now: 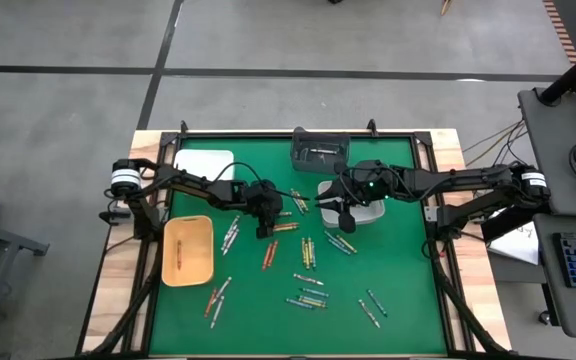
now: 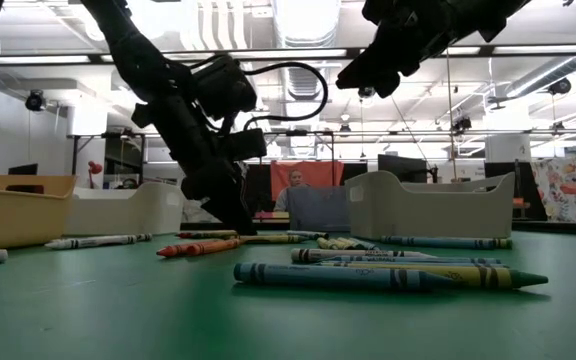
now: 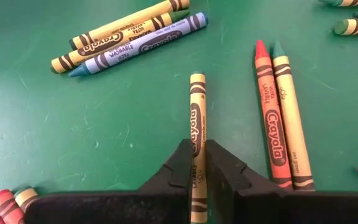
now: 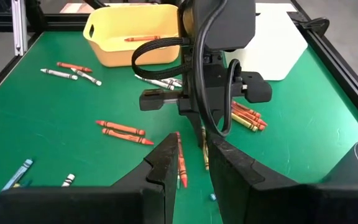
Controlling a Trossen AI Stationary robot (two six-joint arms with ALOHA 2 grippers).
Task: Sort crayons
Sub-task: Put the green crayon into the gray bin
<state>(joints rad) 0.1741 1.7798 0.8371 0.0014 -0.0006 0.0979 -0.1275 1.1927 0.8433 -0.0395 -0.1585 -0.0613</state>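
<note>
Several crayons lie scattered on the green mat [image 1: 388,270]. My left gripper [image 3: 197,155] is down at the mat near its middle [image 1: 266,226], shut on a yellow crayon [image 3: 197,112]. Beside that crayon lie a red crayon [image 3: 270,124] and a green-tipped yellow one [image 3: 291,130]; two yellow crayons and a blue one [image 3: 135,46] lie farther off. My right gripper [image 4: 191,146] hangs high over the mat's middle [image 1: 345,218], open, with nothing between its fingers. My left gripper pinches the yellow crayon between its two fingers, on the long sides of its near part [image 3: 197,146]. The fingers slant down from the table's left and lie along the crayon. The crayon lies flat on the mat, its far end [image 3: 197,78] pointing away from the gripper.
A yellow tray [image 1: 188,250] with a red crayon [image 4: 143,38] in it sits at the left, a white tray [image 1: 203,163] behind it. A white bin [image 1: 370,212] and a dark bin [image 1: 320,150] stand mid-table. A person [image 2: 294,185] shows beyond the table.
</note>
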